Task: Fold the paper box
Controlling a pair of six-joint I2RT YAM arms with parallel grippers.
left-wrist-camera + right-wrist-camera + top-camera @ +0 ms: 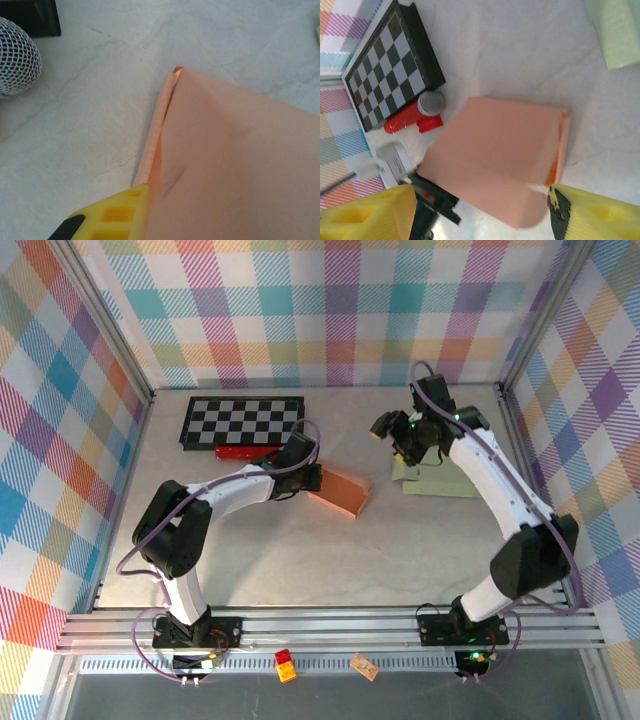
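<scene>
Orange paper box (340, 490) | left fingers (117, 215) at its edge, grip unclear | right fingers (370, 212) spread, empty | advice: press flap along crease, box steadied

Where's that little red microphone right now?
From above, the red microphone lies toward the back left of the table, along the near edge of the checkerboard and left of the orange paper box.

Paper box (342, 492) mid-table; chessboard (242, 420) behind-left, microphone (240, 452) before it; sheet (445, 483) right of box.
</scene>
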